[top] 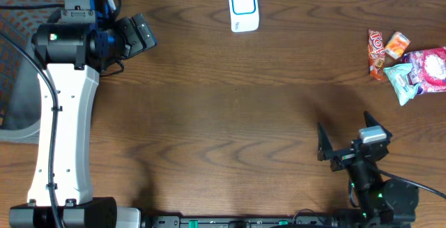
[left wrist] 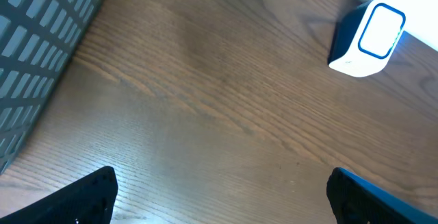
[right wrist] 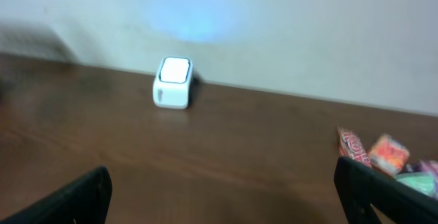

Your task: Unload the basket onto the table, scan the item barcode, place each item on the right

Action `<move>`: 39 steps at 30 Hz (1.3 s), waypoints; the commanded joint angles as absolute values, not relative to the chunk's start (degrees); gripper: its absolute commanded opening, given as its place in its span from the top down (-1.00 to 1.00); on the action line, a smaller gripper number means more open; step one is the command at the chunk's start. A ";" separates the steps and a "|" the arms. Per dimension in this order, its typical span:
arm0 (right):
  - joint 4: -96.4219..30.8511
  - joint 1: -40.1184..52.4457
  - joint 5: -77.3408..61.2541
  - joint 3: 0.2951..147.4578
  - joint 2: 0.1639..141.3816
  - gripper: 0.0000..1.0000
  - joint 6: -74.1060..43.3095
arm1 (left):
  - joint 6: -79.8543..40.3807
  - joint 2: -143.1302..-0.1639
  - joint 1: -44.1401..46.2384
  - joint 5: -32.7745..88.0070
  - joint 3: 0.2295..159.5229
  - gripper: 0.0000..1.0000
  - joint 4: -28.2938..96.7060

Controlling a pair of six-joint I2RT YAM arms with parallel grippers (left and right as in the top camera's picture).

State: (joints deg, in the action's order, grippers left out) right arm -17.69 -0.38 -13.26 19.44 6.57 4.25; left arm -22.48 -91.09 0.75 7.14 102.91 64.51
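From above, the scanner [top: 244, 8] stands at the far edge of the table [top: 223, 116]. The snack packets [top: 408, 64] lie in a heap at the right side, probably so that the right gripper [top: 348, 139] can reach them. That gripper is spread open and empty. In the left wrist view, the left gripper [left wrist: 219, 196] is also wide open, holds nothing, and points down at bare table. The right wrist view shows the scanner and the packets, both well apart from its fingers.

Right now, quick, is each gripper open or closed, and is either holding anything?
Left gripper: open, holding nothing.
Right gripper: open, holding nothing.
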 commanded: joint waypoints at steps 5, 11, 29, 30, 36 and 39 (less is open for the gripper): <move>-10.94 0.54 -13.67 11.11 1.48 -0.99 4.80 | -22.15 -91.35 0.49 6.79 102.94 -0.96 64.69; -3.84 0.75 -13.63 6.24 0.27 -0.99 4.78 | -22.15 -91.35 0.49 6.76 102.94 -0.96 64.69; -1.19 2.35 -3.90 0.27 0.27 -0.99 -2.74 | -22.15 -91.35 0.49 6.79 102.94 -0.96 64.69; -2.74 2.35 -3.27 0.27 0.27 -0.98 -4.08 | -22.15 -91.35 0.49 6.76 102.94 -0.96 64.69; -4.25 3.09 -2.74 0.30 0.27 -0.98 -5.52 | -22.15 -91.35 0.49 6.76 102.94 -0.96 64.69; -4.27 3.81 -2.44 0.30 0.27 -0.99 -5.50 | -22.15 -91.35 0.49 6.76 102.94 -0.96 64.69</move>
State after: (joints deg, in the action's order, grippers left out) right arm -3.88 2.94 -3.79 0.40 0.69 -4.05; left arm -22.48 -91.09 0.75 7.14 102.91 64.51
